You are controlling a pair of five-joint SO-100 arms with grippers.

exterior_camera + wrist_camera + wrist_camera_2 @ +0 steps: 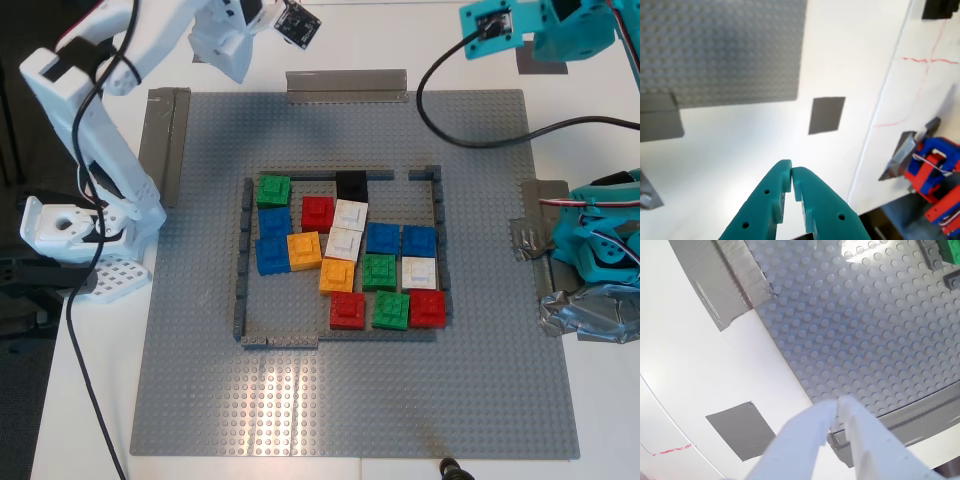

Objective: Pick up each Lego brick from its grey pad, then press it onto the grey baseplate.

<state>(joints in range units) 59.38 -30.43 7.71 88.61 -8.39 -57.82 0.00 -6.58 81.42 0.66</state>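
Bricks sit packed inside the dark frame on the grey baseplate [200, 400] — 3 green bricks among them: 1 [273, 190] at the frame's far corner, 2 more [379, 271] [391, 310] nearer its front. My first gripper [791, 176], teal, hangs over bare white desk [740, 150] with its fingers closed on nothing, near 1 empty grey pad [826, 115]. My second gripper [836, 407], white, has its fingers nearly together and empty, at the baseplate's edge — another empty pad [740, 430] lies beside it.

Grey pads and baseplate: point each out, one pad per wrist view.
first grey pad [826, 115], first wrist view, its centre.
second grey pad [740, 429], second wrist view, its centre.
grey baseplate [350, 410], exterior view, bare studs.
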